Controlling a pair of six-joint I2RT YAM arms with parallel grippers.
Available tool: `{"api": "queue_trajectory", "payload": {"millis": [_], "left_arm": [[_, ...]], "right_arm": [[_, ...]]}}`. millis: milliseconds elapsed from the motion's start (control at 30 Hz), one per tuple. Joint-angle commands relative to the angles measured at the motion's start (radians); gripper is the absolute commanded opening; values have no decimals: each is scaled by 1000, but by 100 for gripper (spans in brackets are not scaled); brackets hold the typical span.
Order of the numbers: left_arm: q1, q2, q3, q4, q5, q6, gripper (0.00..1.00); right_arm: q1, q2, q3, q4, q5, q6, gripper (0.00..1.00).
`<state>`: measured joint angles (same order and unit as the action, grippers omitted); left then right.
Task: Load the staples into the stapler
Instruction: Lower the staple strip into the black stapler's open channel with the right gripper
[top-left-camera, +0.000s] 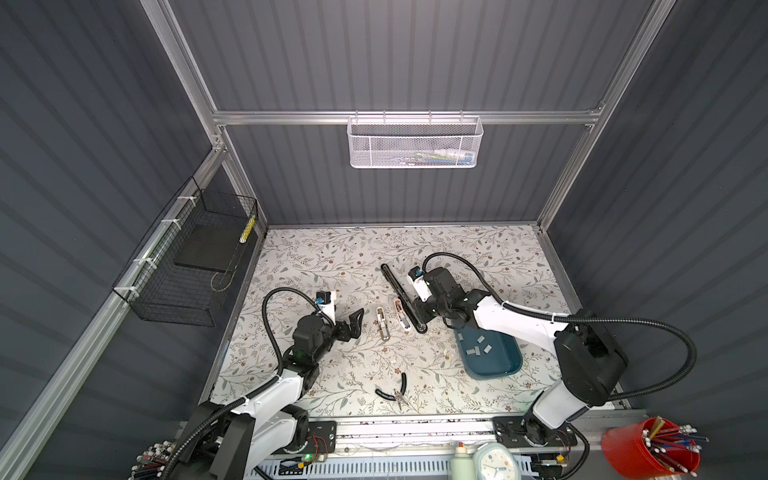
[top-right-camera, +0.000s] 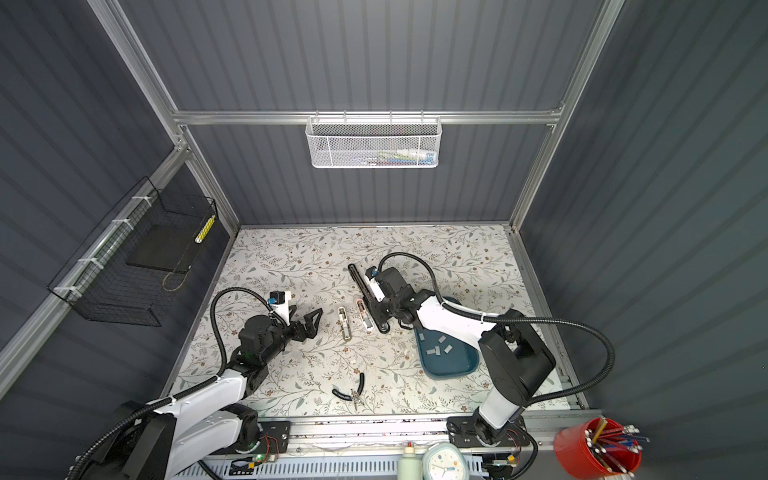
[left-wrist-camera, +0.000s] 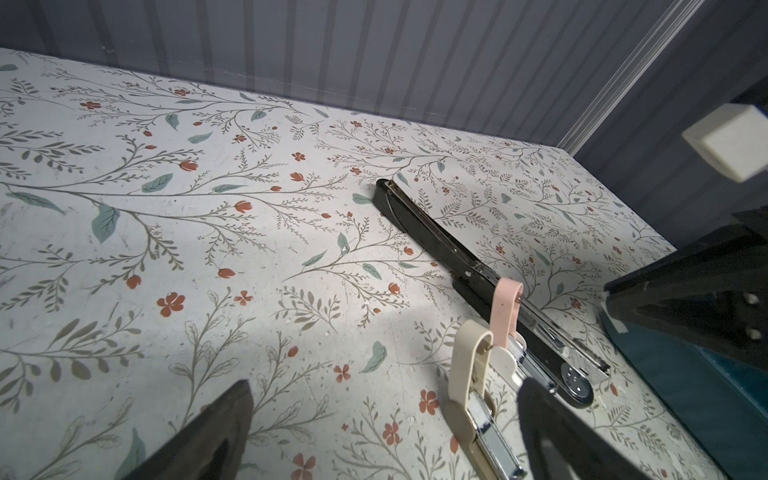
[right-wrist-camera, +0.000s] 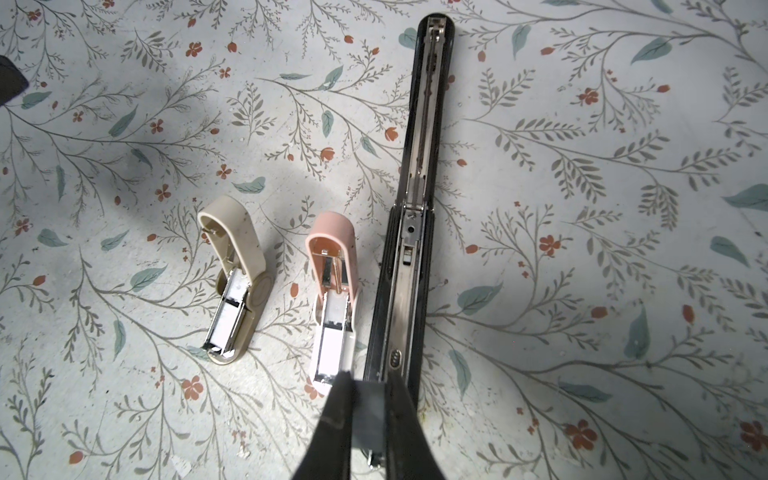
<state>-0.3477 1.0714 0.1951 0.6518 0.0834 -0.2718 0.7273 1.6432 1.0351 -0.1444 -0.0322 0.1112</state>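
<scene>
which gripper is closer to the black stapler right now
Right. The right gripper, shut on a staple strip, is over the near end of the black stapler; the open left gripper sits to the left of the beige stapler and pink stapler.

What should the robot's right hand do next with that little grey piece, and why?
Probably lower the staple strip straight down into the black stapler. The right gripper is shut on the strip just above the stapler's near end, and the stapler lies opened out flat with its metal channel bare.
</scene>
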Motion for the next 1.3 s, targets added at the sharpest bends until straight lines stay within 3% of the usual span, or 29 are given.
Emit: {"api": "queue_trajectory", "payload": {"millis": [0,1267], "left_arm": [[1,-2,-1,20,11,19,99],[1,-3,-1,21,18,20,99]], "right_arm": [[-2,29,26,-5,-18,-3,5],[-8,150,102,-91,32,6,5]]}}
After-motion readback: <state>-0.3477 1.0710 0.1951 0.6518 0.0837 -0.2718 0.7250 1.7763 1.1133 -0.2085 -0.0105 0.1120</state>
